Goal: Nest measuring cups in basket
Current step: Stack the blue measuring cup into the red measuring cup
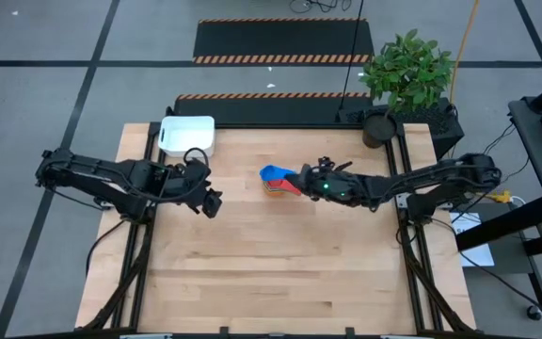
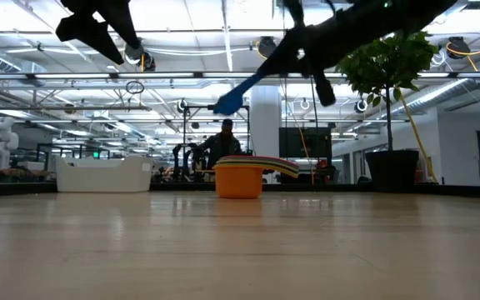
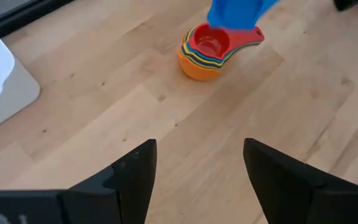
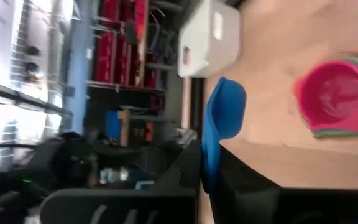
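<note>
Near the middle of the table (image 1: 252, 273), my right gripper (image 1: 301, 181) was moving well above the stack of nested cups (image 1: 277, 186), its fingers pinched shut on the flat handle of a blue cup (image 1: 273, 173). From my side the stack lay straight below the blue cup's bowl, the red cup (image 3: 211, 42) uppermost and the orange one (image 2: 238, 182) at the bottom. The stack's handles fanned out toward my right arm, roughly in line with the blue cup's own handle, so I judged lowering it would seat it. My left gripper (image 1: 210, 202) waited well apart from the stack, empty, its fingers (image 3: 135, 177) standing partly open, and nearer than the right to the white basket (image 1: 187, 135) at the far left edge. The stack stood outside that basket.
</note>
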